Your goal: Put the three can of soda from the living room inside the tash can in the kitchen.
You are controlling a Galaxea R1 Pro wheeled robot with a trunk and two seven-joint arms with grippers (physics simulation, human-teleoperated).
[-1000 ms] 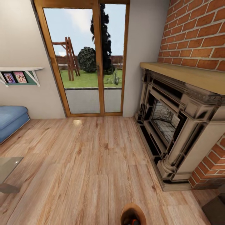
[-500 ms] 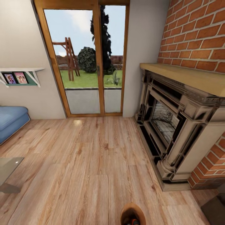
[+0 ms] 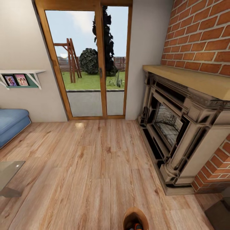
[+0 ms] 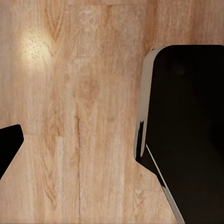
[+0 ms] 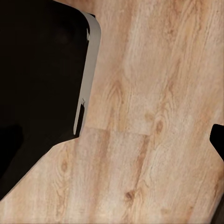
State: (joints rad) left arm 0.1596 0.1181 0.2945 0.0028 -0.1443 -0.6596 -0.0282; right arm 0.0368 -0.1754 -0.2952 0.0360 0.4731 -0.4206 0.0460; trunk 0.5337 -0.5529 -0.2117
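Facing wood-framed glass doors [image 3: 87, 64] and brick fireplace [image 3: 179, 127] – blue sofa [image 3: 11, 123] at left. Tan-brown bin [image 3: 135, 218] low in head view. Both grippers open and holding nothing – dark shapes over wood floor [image 4: 84, 116].

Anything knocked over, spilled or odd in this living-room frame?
Nothing stands out. The fireplace, glass doors, sofa and wood floor look orderly; a brown-lined bin sits upright at the head view's bottom edge.

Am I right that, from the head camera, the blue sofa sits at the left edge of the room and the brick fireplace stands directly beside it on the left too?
Not quite. The head view shows the blue sofa at the left edge, but the brick fireplace stands on the right side of the room, across the wood floor from it.
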